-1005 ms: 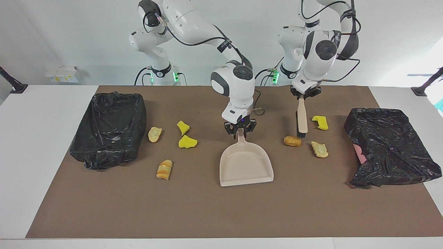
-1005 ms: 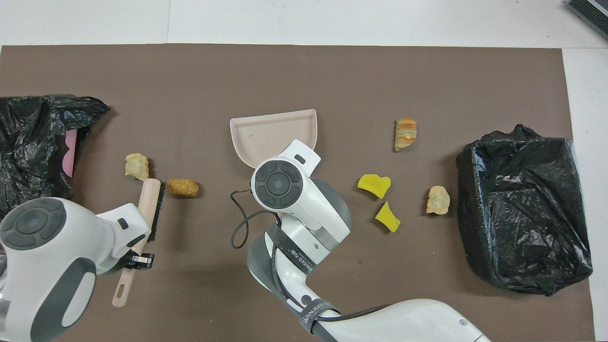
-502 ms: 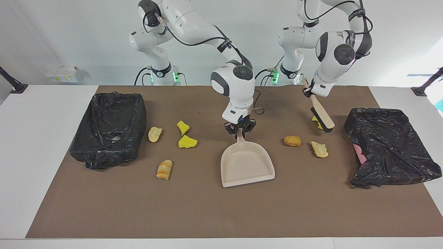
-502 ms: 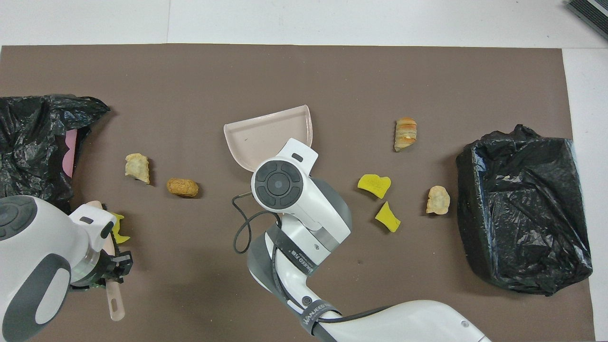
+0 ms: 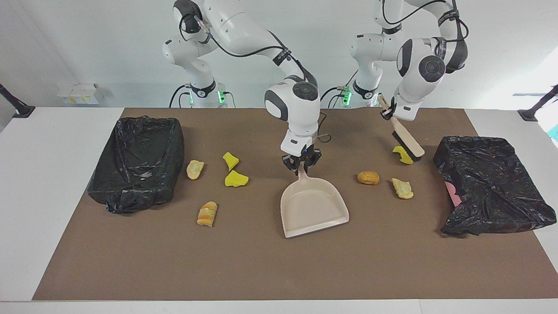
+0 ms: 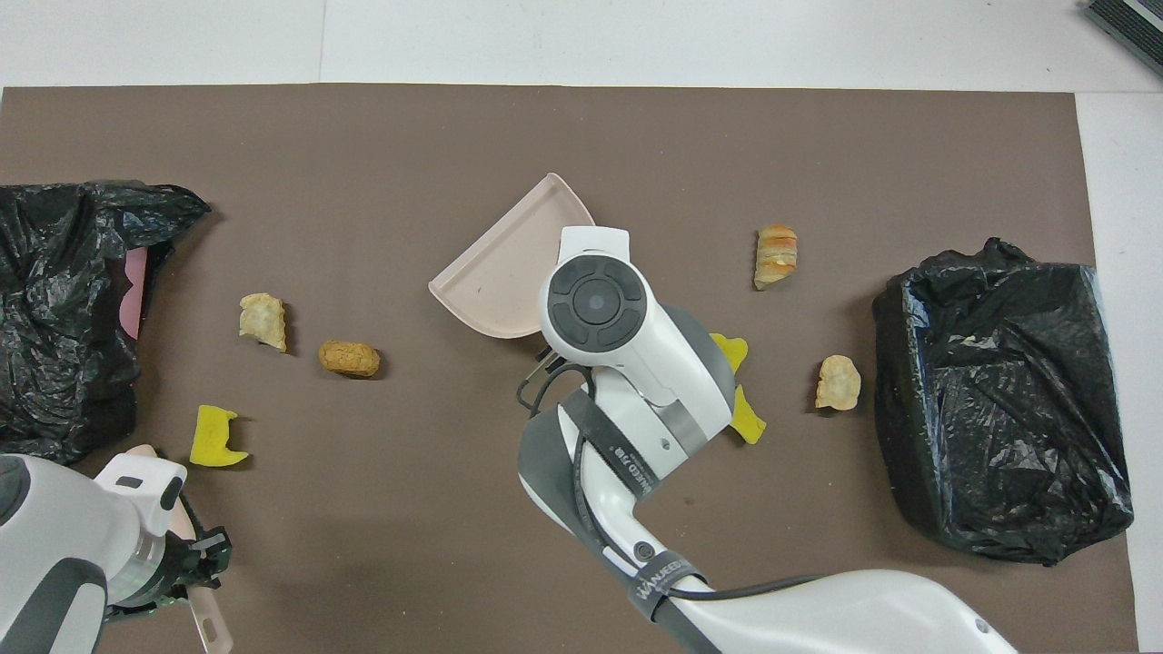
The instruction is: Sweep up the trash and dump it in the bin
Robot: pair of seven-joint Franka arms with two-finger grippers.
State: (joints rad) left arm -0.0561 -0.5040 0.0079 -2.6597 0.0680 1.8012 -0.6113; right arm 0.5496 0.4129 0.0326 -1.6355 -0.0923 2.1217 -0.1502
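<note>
My right gripper (image 5: 301,162) is shut on the handle of the beige dustpan (image 5: 314,207) (image 6: 509,272), which rests mid-mat with its mouth turned toward the left arm's end. My left gripper (image 5: 388,112) is shut on the beige brush (image 5: 405,141) and holds it tilted, bristle end by a yellow chunk (image 5: 402,155) (image 6: 213,438). A brown roll (image 5: 368,177) and a tan piece (image 5: 403,188) lie between dustpan and brush. Toward the right arm's end lie two yellow chunks (image 5: 236,179), a tan piece (image 5: 195,169) and an orange-striped piece (image 5: 207,213).
A bin lined with a black bag (image 5: 139,161) stands at the right arm's end of the brown mat. A second black-bagged bin (image 5: 488,183), with pink showing at its side, stands at the left arm's end. A cable hangs from the right wrist.
The left gripper drew the brush away from the brown roll and back toward the arms' bases, beside the yellow chunk. The right gripper turned the dustpan's mouth toward the left arm's end.
</note>
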